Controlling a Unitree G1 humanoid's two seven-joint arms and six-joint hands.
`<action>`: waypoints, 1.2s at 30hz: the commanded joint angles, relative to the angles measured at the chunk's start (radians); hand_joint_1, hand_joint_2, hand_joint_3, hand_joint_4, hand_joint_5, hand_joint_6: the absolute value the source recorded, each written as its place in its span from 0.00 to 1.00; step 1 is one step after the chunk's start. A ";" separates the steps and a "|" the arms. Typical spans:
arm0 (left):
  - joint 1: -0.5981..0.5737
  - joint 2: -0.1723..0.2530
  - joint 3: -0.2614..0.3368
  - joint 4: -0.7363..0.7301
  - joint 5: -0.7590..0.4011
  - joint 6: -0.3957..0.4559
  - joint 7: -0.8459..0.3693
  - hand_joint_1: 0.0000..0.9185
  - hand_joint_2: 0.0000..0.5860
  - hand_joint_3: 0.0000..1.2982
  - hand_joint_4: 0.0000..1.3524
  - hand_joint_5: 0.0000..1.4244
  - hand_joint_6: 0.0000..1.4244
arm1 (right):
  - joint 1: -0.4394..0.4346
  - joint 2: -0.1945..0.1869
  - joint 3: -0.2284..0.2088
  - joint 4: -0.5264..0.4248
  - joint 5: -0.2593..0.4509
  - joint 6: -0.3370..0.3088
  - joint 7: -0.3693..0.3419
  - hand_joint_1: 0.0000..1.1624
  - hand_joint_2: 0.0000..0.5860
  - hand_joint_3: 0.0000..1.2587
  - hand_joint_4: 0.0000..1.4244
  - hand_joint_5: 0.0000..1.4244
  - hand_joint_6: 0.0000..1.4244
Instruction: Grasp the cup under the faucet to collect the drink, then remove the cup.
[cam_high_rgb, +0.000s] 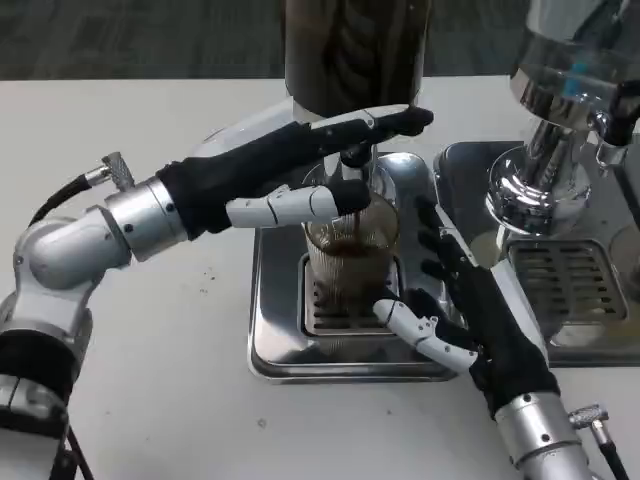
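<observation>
The cup (350, 255) stands upright on the drip tray (275, 340) under the faucet (356, 155), drink pouring in; the right hand (455, 300), fingers spread, cups its right side, nearer for lifting; the left hand (300, 165) presses the faucet, gripping nothing.

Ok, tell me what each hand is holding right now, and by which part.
The right hand holds nothing; its fingers are spread beside the cup's lower side. The left hand holds nothing; its fingers rest on the faucet.
</observation>
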 joint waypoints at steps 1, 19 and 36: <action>0.067 0.037 -0.019 0.044 0.052 0.062 -0.029 0.00 0.20 0.09 0.02 0.03 0.00 | -0.025 0.005 -0.006 0.020 0.015 -0.023 0.012 0.53 0.39 0.03 0.02 0.04 0.09; 0.070 0.029 0.044 0.040 -0.045 0.106 -0.068 0.00 0.22 0.09 0.02 0.04 0.02 | -0.069 0.011 -0.004 0.067 0.029 -0.036 0.040 0.52 0.41 0.04 0.02 0.04 0.09; 0.038 0.007 0.201 -0.055 -0.216 0.198 -0.197 0.00 0.20 0.12 0.05 0.06 0.04 | -0.072 0.018 -0.004 0.092 0.030 -0.045 0.042 0.52 0.41 0.05 0.03 0.04 0.09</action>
